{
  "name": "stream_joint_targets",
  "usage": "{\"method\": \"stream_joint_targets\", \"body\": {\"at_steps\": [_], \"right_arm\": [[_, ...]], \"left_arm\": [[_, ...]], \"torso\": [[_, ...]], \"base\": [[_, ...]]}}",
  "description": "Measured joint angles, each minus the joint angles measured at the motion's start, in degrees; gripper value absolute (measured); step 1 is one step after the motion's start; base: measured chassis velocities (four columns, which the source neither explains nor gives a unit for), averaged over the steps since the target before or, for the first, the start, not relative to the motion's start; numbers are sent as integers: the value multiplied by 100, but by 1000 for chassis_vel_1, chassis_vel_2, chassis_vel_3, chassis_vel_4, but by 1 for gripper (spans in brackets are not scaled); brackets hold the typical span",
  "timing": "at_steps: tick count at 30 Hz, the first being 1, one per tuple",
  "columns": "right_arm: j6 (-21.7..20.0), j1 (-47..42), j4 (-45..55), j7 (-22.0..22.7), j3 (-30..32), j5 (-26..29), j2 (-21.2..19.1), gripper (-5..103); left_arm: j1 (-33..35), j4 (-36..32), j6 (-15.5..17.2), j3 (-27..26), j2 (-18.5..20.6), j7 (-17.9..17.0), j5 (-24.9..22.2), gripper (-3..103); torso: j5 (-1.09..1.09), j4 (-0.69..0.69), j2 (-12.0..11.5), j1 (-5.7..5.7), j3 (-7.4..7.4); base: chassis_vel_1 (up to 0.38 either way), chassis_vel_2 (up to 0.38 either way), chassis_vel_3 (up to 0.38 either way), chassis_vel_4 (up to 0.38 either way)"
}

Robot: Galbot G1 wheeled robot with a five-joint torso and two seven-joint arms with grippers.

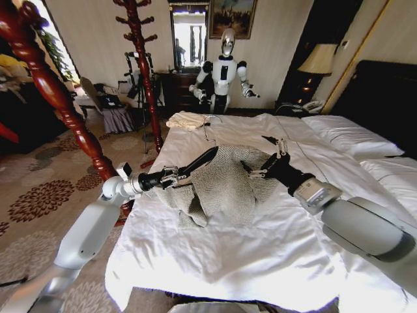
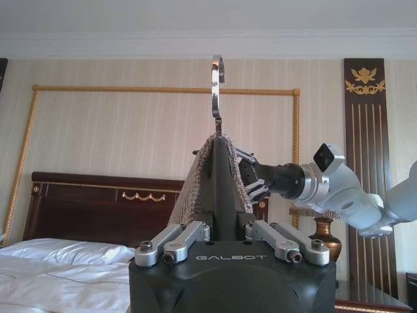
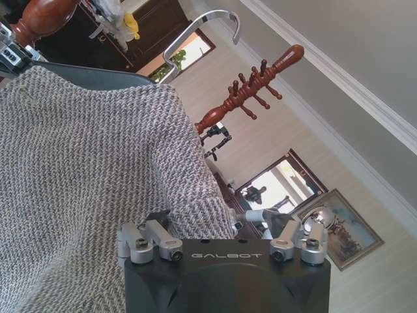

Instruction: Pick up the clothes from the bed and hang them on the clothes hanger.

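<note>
Jacket (image 1: 228, 182) draped over hanger (image 1: 199, 163) lying crosswise — left pincer (image 1: 174, 175) clamps hanger end, right pincer (image 1: 264, 156) spread.

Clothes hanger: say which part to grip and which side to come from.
On the clothes hanger, grip the bare black arm sticking out of the jacket on the robot's left, coming from that side, where the left pincer clamps it. The jacket covers the rest, and the wire hook is probably too thin.
</note>
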Motion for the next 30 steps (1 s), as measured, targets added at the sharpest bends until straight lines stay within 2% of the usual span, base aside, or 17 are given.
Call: {"method": "stream_joint_targets", "body": {"at_steps": [3,4,5,7,11,12,14,23,30], "right_arm": [[20,4,4,-1,0,-9,1,72],[27,4,4,-1,0,-10,2,72],[43,4,5,-1,0,-18,12,61],[53,0,5,-2,0,-29,20,61],[86,-23,8,-2,-19,-74,63,39],[86,-23,8,-2,-19,-74,63,39],[117,-31,-7,-6,-36,-119,91,30],[184,-69,-35,-11,-40,-204,132,30],[420,-117,-135,-168,-13,-374,162,29]], "left_arm": [[-12,0,1,16,-15,-22,-14,18],[-16,0,1,20,-21,-28,-20,18],[-24,0,2,34,-35,-44,-33,18],[-29,0,2,43,-44,-55,-42,18],[-35,-3,2,67,-83,-95,-67,18],[-35,-3,2,67,-83,-95,-67,18],[-31,-4,5,73,-100,-121,-71,18],[-16,-5,8,92,-115,-212,-51,18],[-12,-25,40,78,-87,-290,29,18]], "torso": [[0,0,0,0,0],[0,0,0,0,0],[0,0,0,0,0],[0,0,0,0,0],[0,0,0,0,0],[0,0,0,0,0],[0,0,0,0,0],[0,0,0,0,0],[0,0,0,0,0]], "base": [[0,0,0,0],[0,0,0,0],[0,0,0,0],[0,0,0,0],[0,0,0,0],[0,0,0,0],[0,0,0,0],[0,0,0,0],[0,0,0,0]]}}
